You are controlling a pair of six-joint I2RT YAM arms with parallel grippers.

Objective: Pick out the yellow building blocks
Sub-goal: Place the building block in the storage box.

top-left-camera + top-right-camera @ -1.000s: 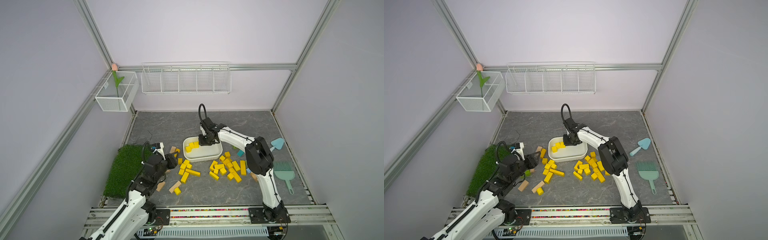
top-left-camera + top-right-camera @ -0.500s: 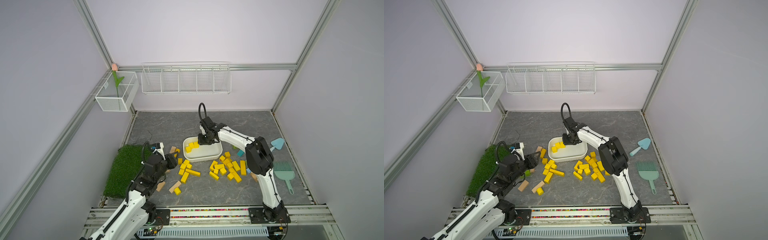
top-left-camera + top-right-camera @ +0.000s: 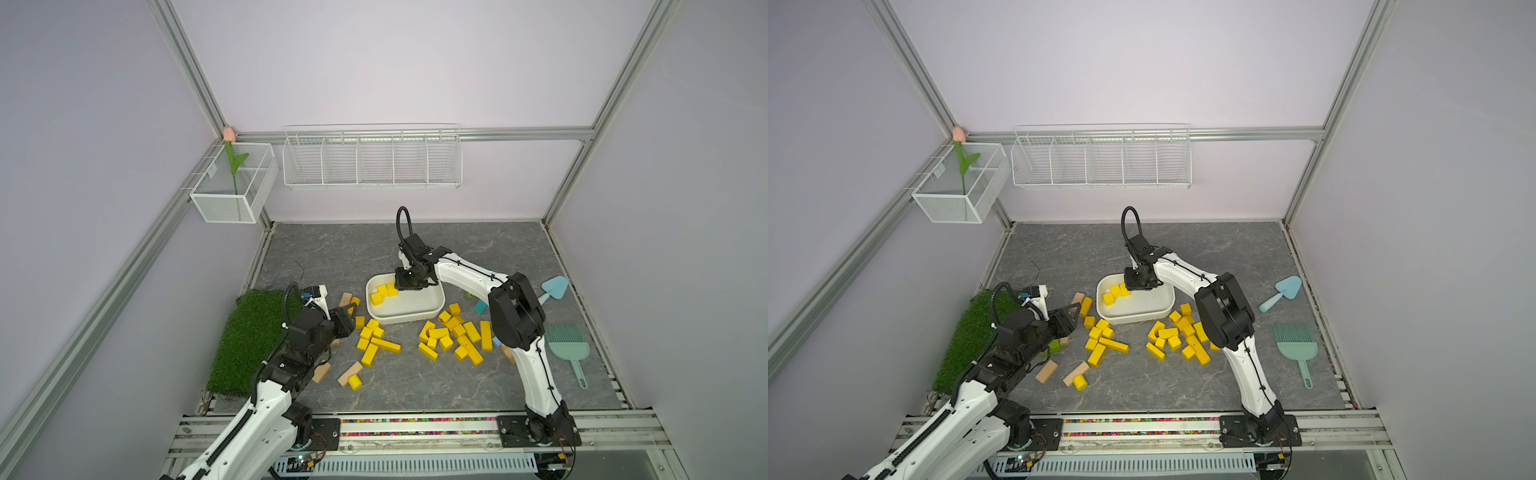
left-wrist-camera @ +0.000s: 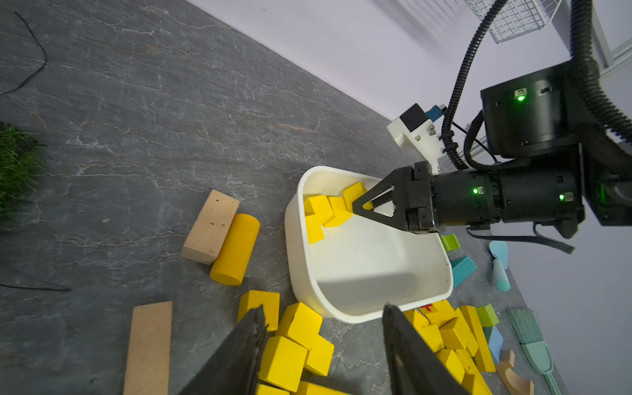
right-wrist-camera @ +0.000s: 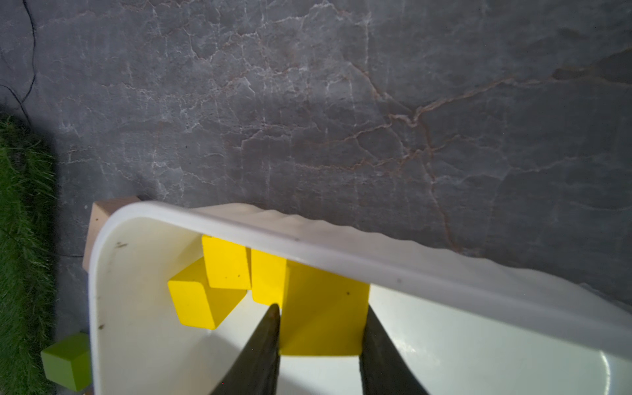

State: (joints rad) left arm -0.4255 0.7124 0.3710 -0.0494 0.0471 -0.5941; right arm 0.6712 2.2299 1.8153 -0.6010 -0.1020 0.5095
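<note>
A white tray [image 3: 415, 320] [image 3: 1133, 321] holds a few yellow building blocks [image 3: 382, 292] in its far left corner. My right gripper [image 3: 405, 284] [image 5: 320, 307] reaches low into that corner. Its fingers press both sides of a yellow block [image 5: 325, 307], beside the others [image 5: 225, 263]. More yellow blocks lie on the floor left [image 3: 374, 340] and right [image 3: 457, 336] of the tray. My left gripper [image 3: 349, 316] [image 4: 323, 309] hangs open over the left group [image 4: 284, 362], holding nothing. A yellow cylinder [image 4: 234, 249] lies beside a tan block [image 4: 210, 227].
A green grass mat [image 3: 253, 336] covers the floor at the left. Tan blocks [image 3: 349, 372] and a yellow cylinder [image 3: 354, 381] lie near the front. A teal shovel [image 3: 555, 286] and brush [image 3: 567, 343] sit at the right. A green block [image 5: 68, 359] lies outside the tray.
</note>
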